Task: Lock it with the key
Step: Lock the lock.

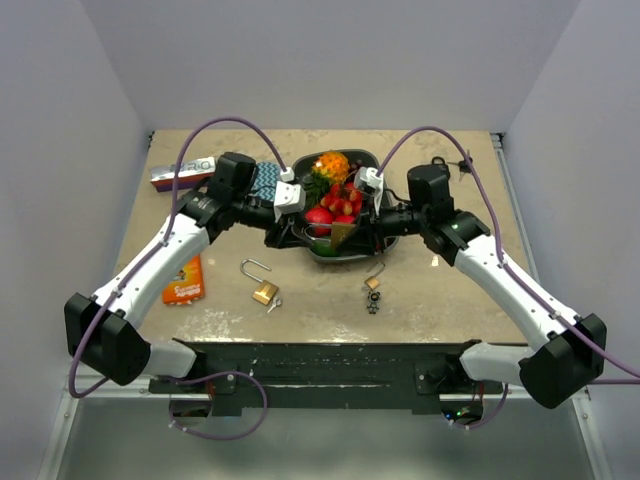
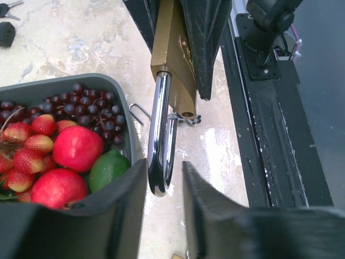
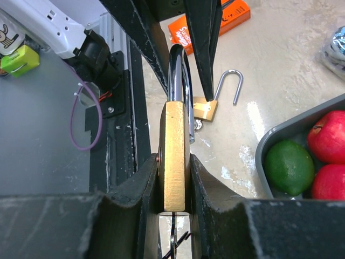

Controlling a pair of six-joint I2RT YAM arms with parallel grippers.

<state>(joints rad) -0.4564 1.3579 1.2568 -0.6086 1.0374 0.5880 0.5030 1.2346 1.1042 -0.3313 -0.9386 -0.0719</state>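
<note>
My right gripper [image 3: 175, 164] is shut on the body of a brass padlock [image 3: 175, 129], holding it in the air near the front of the fruit tray [image 1: 330, 256]. A thin key ring [image 3: 175, 240] hangs under the padlock body. The chrome shackle [image 2: 160, 135] points toward my left gripper [image 2: 164, 183], which is open with the shackle's bend between its fingers [image 2: 116, 210]. The shackle lies against the left finger, with a gap to the right one. In the top view both grippers [image 1: 300, 232] [image 1: 357, 232] meet at the padlock [image 1: 343, 237]. I cannot tell whether the shackle is latched.
The grey tray [image 2: 70, 81] holds apples, a lime, strawberries and dark berries. A second brass padlock [image 1: 264, 290] lies open on the table with keys. A small padlock [image 1: 373, 280] and black fob [image 1: 373, 305] lie front right. An orange packet [image 1: 184, 280] lies left.
</note>
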